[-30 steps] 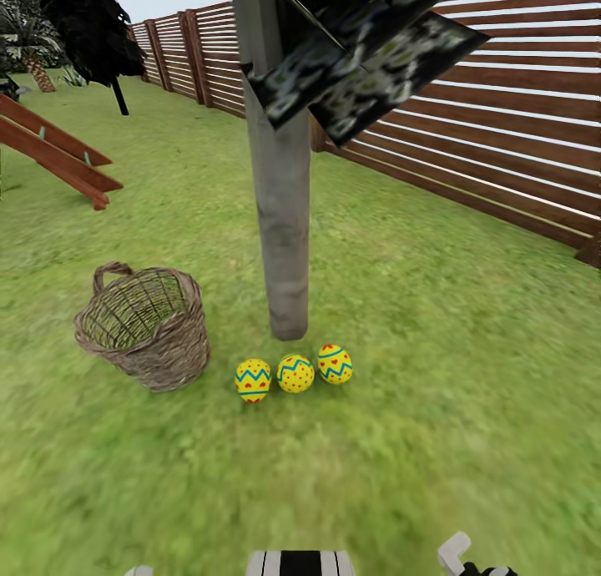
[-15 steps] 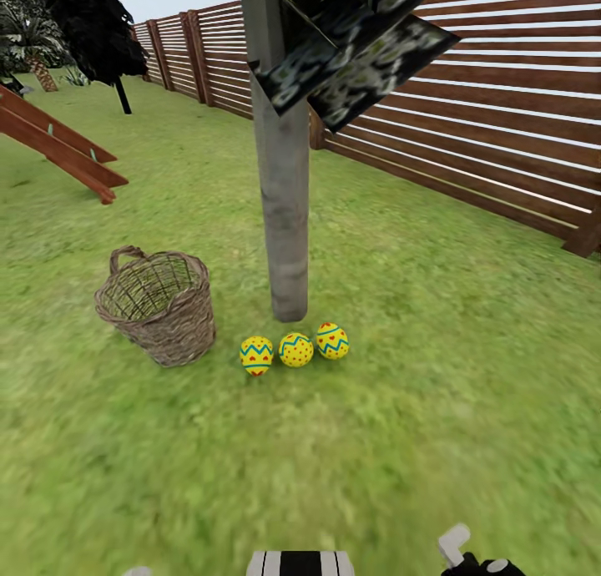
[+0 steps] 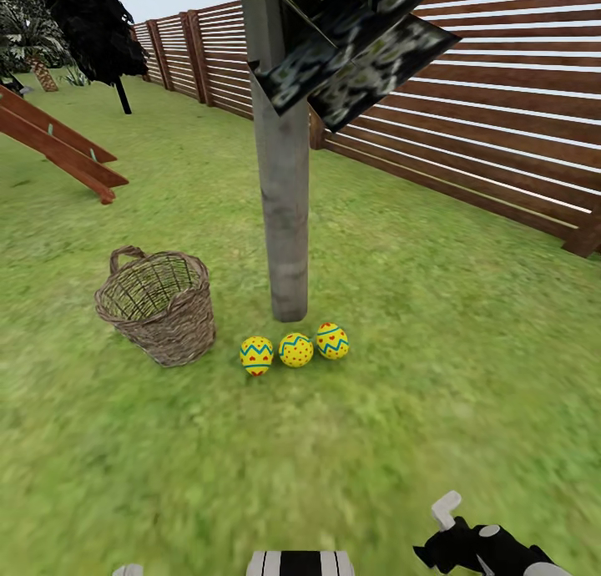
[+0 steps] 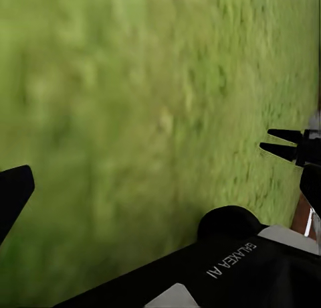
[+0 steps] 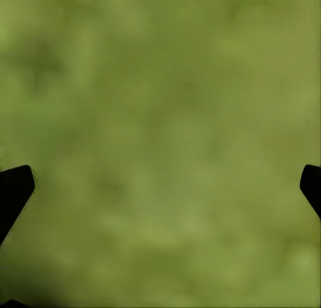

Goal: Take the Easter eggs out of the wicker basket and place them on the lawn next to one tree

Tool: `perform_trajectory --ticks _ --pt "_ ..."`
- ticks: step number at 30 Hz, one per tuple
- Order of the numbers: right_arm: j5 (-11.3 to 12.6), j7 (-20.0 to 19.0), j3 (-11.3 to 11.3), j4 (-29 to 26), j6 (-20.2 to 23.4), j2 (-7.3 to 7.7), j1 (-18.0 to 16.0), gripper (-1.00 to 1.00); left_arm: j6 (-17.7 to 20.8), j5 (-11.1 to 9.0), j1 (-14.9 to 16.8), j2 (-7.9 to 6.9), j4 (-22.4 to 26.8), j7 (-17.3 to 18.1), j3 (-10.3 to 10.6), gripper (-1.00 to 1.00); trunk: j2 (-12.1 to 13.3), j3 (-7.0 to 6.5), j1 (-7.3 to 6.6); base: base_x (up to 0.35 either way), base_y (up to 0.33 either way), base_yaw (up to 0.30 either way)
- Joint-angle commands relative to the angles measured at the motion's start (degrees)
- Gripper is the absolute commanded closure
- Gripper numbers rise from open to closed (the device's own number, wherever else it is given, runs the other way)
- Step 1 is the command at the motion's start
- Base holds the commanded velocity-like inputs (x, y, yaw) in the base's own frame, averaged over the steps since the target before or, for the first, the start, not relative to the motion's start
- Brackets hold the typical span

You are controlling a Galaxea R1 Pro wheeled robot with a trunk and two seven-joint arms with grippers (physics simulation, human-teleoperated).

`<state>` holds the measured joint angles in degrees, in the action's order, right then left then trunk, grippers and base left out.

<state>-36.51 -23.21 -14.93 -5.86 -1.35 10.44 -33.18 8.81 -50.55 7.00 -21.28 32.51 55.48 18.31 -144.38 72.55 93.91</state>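
Three yellow Easter eggs with blue zigzags lie in a row on the lawn (image 3: 434,351) at the foot of the tree (image 3: 284,192): one on the left (image 3: 256,355), one in the middle (image 3: 295,350), one on the right (image 3: 332,341). The wicker basket (image 3: 159,305) stands left of them, and no egg shows inside it. My right arm (image 3: 480,547) hovers low at the near right, far from the eggs. The right gripper (image 5: 164,187) is open over bare grass. My left gripper (image 4: 160,194) is open too, with nothing between its fingers.
A brown slatted fence (image 3: 501,125) runs behind the tree from far left to right. A wooden play structure (image 3: 58,146) slopes at the far left, beside a thin-stemmed dark tree (image 3: 96,33). Dark leaf clusters (image 3: 359,50) hang at head height by the trunk.
The camera first drew back a little from the tree, then held still. My right arm has since risen further into the lower right of the head view. Eggs and basket have not moved.
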Motion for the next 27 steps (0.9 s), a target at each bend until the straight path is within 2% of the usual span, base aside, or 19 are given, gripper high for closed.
perform_trajectory --ticks 1,4,8,9,12,21,24,27 --pt "-0.6 -0.6 -0.5 -0.1 -0.1 0.01 0.0 -1.0 0.6 -0.6 0.0 -0.08 0.0 0.4 0.3 -1.0 0.0 0.04 -0.01 0.0 0.0 0.0" --pt "-0.5 -1.5 -0.7 -0.6 -0.1 0.07 0.0 -1.0 0.6 -0.6 0.0 -0.82 0.0 1.4 0.2 -1.0 0.0 0.04 -0.01 0.0 0.0 0.0" --pt "-0.5 -2.8 -1.9 -1.4 -0.1 0.18 -0.1 -1.0 0.6 -0.7 0.0 -2.12 -0.1 2.7 -0.3 -1.0 0.0 0.04 -0.01 0.0 0.0 0.0" --pt "-0.6 -15.7 -3.6 -2.1 -0.1 0.19 -0.1 -1.0 0.6 -0.7 0.0 -2.65 -0.1 11.5 -1.0 -1.0 0.0 0.04 -0.01 0.0 0.0 0.0" --pt "-0.6 -16.8 -4.1 -2.9 -0.1 0.19 -0.1 -1.0 0.8 -0.7 0.0 -2.85 -0.2 12.3 -1.9 -1.0 0.0 0.04 -0.01 0.0 0.0 0.0" --pt "-0.6 -17.9 -4.2 -3.1 -0.1 0.19 -0.1 -1.0 1.0 -0.6 0.0 -3.09 0.0 12.5 -2.1 -1.0 0.0 0.04 -0.01 0.0 0.0 0.0" --pt "-0.5 -19.1 -4.2 -3.7 0.0 0.28 -0.1 -1.0 1.0 -0.6 0.0 -3.5 0.0 13.4 -2.1 -1.0 0.0 -0.62 -0.09 0.0 0.0 0.0" --pt "-0.5 -19.8 -4.2 -5.0 0.2 0.31 -0.1 -1.0 1.1 -0.7 0.0 -4.55 -0.1 14.4 -2.1 -1.0 0.1 -1.29 -0.17 0.0 0.0 0.0"
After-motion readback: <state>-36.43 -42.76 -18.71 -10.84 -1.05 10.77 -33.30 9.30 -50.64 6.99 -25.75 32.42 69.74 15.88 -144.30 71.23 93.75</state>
